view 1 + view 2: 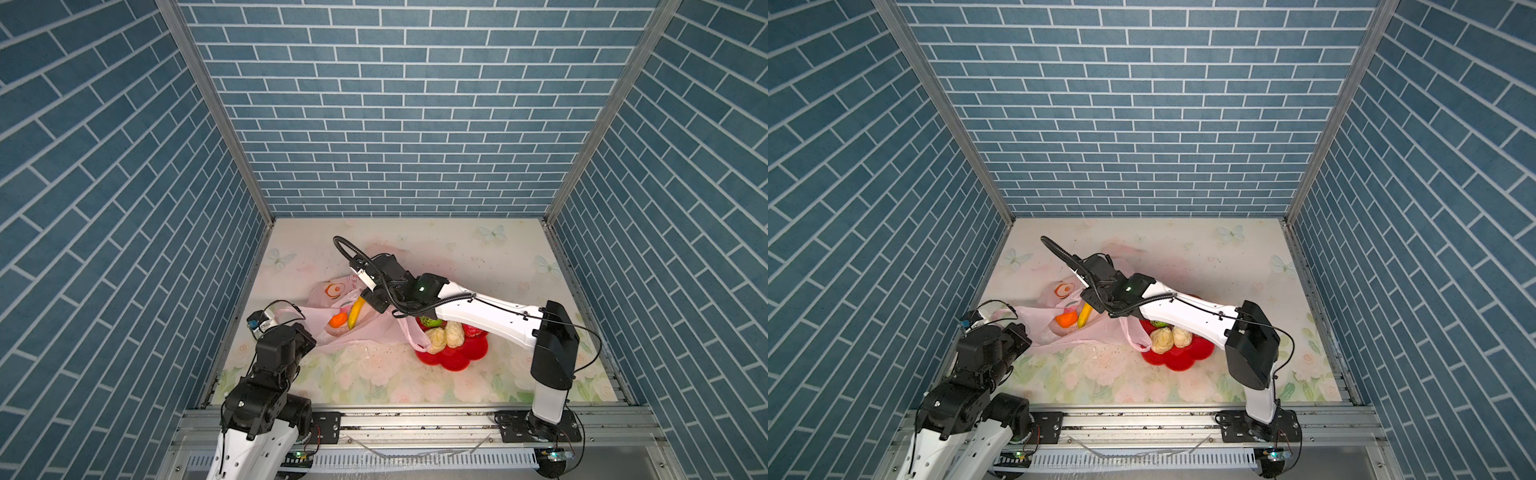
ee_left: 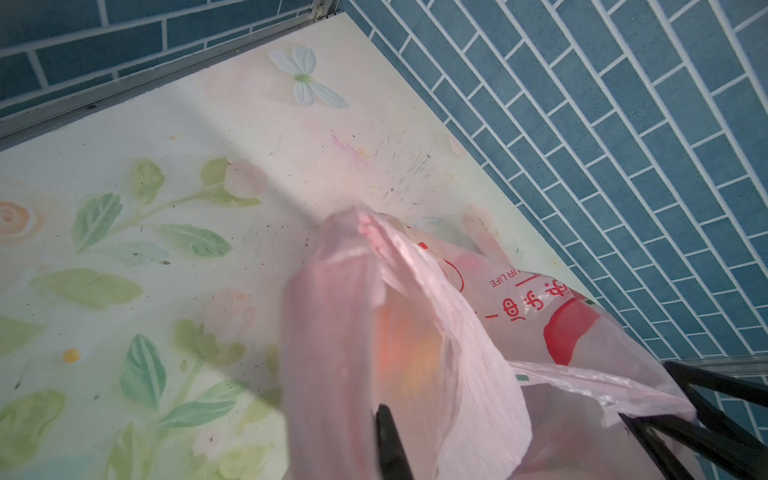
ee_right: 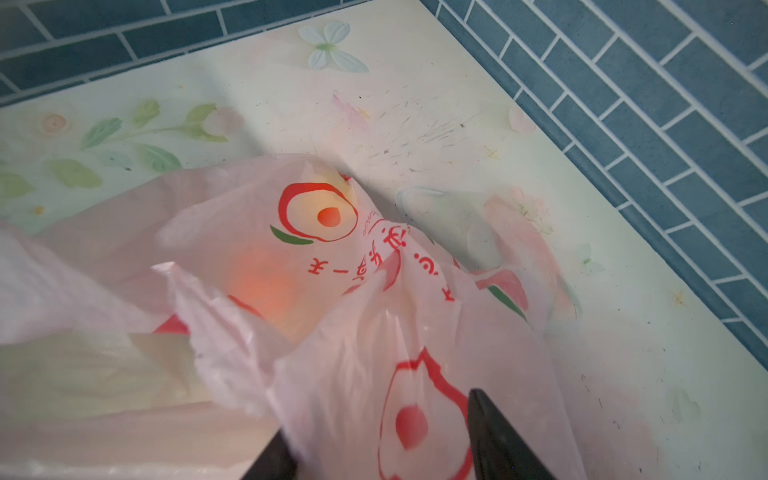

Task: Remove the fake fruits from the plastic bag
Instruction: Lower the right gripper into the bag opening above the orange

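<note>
The pale-pink plastic bag (image 1: pixel 365 334) (image 1: pixel 1100 332) lies left of centre, its mouth held up and open. Inside it a yellow banana (image 1: pixel 356 312) (image 1: pixel 1085 314) leans beside an orange fruit (image 1: pixel 338 319) (image 1: pixel 1066 319). My left gripper (image 1: pixel 308 327) (image 1: pixel 1022 328) is shut on the bag's left edge; in the left wrist view the film (image 2: pixel 415 324) drapes over one black finger (image 2: pixel 388 440). My right gripper (image 1: pixel 367 297) (image 3: pixel 378 415) hangs over the bag's far rim by the banana's top, jaws apart, with printed film (image 3: pixel 332 249) loose between them.
A red flower-shaped bowl (image 1: pixel 453 363) (image 1: pixel 1177 365) stands right of the bag under my right arm. It holds two cream bumpy fruits (image 1: pixel 444 336) (image 1: pixel 1161 338), a green one (image 1: pixel 430 321) and a red one (image 1: pixel 471 331). A bag handle (image 1: pixel 415 338) droops onto its rim. Blue brick walls enclose three sides.
</note>
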Tool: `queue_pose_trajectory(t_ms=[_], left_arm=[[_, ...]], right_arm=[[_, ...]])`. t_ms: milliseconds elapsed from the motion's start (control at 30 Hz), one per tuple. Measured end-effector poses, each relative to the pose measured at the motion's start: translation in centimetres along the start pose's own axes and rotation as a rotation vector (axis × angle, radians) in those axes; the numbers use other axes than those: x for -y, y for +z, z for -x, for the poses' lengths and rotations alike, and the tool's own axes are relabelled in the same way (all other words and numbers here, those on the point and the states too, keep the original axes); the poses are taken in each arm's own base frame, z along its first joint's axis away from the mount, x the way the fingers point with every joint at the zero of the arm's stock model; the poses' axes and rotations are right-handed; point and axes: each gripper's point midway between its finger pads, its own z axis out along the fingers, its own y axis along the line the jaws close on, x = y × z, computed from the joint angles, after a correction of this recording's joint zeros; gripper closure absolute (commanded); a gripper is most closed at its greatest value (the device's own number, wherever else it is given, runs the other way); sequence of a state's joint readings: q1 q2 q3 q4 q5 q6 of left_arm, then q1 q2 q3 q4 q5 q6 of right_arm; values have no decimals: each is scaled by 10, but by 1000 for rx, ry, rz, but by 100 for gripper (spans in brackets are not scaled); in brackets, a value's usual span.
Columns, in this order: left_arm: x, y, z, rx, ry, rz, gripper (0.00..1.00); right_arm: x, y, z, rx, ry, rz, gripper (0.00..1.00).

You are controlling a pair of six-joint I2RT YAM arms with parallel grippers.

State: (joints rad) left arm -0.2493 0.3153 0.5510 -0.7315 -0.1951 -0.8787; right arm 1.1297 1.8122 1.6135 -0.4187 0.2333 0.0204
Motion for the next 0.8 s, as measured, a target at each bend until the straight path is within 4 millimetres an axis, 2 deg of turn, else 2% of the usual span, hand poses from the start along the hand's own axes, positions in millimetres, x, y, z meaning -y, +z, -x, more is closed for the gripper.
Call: queue_pose_trajectory(t_ms=[100, 200, 267, 367, 533, 800], left_arm=[[5, -3, 3, 2, 3, -14, 94], [9, -5, 6, 6, 5, -28, 95], [11, -7, 8, 8, 5, -35, 95], [13, -7, 8, 3, 7, -42, 94], [15, -5, 5, -13, 8, -47, 94], [18, -6, 4, -21, 7, -66, 94]], right_arm=[[2, -31, 4, 22, 38, 19, 43], [-1, -59, 8, 43, 71, 47, 55], [-7, -71, 11, 54, 89, 76, 68], [-15, -77, 9, 39, 124, 114, 79], [-33, -57, -8, -39, 178, 161, 88], [-66, 9, -40, -162, 269, 187, 93]])
